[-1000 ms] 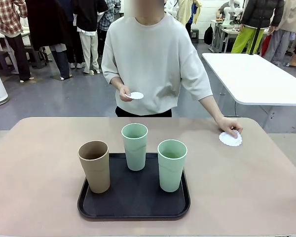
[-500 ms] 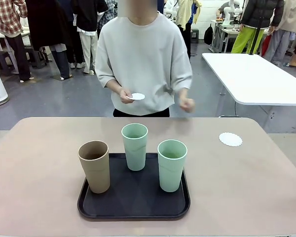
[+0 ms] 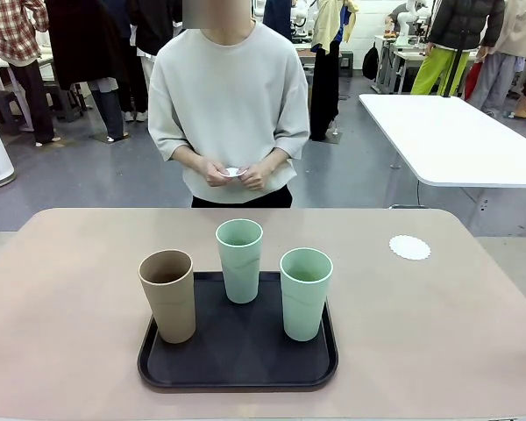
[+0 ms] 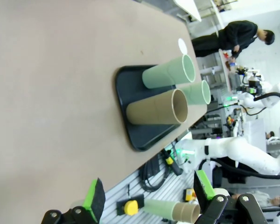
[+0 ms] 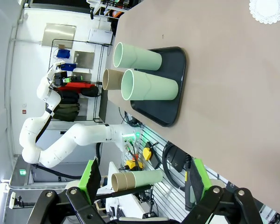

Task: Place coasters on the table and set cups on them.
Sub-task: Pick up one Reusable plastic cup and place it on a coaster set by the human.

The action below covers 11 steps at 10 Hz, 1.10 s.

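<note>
Front view: three cups [image 3: 239, 260] on tray [image 3: 237, 373], one coaster [image 3: 409, 247] on table [image 3: 70, 289].

One lacy white coaster [image 3: 409, 247] lies flat on the beige tabletop [image 3: 70, 289], far on my right, well apart from the cups. Tan cup [image 3: 167, 296], rear mint cup [image 3: 239, 260] and right mint cup [image 3: 306, 294] stand upright on the black tray [image 3: 237, 370]. Second coaster [image 3: 233, 172] held in the person's hands [image 3: 256, 178]
</note>
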Motion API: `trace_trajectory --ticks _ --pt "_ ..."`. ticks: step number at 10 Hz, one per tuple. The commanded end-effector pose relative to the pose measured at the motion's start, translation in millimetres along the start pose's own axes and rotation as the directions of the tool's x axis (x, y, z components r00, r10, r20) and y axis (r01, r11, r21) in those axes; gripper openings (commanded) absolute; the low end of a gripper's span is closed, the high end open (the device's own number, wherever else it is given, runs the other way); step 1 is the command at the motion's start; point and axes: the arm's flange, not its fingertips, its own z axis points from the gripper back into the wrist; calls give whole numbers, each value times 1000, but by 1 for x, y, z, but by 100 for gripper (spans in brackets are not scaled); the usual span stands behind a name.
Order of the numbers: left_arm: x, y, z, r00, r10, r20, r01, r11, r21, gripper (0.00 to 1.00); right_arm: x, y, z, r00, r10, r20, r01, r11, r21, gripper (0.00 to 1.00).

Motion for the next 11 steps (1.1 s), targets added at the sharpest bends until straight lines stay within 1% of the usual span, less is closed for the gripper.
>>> trace_trajectory --ticks 1,2,3,4,5,6,7,8,9,10,11 --pt "0 0 1 1000 -4 9 4 1000 -4 100 0 0 0 1000 0 0 0 1000 0 100" --pt "0 0 1 1000 -4 9 4 1000 -4 100 14 7 -13 987 145 -63 -149 986 -73 100" --pt "0 0 1 1000 -4 9 4 1000 -4 100 34 13 -31 967 223 -126 -240 960 -141 100" --pt "0 0 1 1000 -4 9 4 1000 -4 100 54 19 -53 936 310 -168 -341 917 -208 100" --pt "0 0 1 1000 -4 9 4 1000 -4 100 65 20 -73 896 394 -206 -435 874 -217 100" --pt "0 0 1 1000 -4 9 4 1000 -4 100 71 19 -94 851 476 -224 -519 828 -211 100" --pt "0 0 1 1000 -4 9 4 1000 -4 100 72 18 -115 809 557 -186 -586 790 -180 100" --pt "0 0 1 1000 -4 9 4 1000 -4 100 71 17 -139 759 630 -166 -651 743 -154 100" --pt "0 0 1 1000 -4 9 4 1000 -4 100 67 16 -158 696 700 -159 -718 682 -141 100" --pt "0 0 1 1000 -4 9 4 1000 -4 100 62 12 -175 660 735 -155 -752 644 -140 100" --pt "0 0 1 1000 -4 9 4 1000 -4 100 56 9 -188 635 758 -145 -772 621 -133 100"
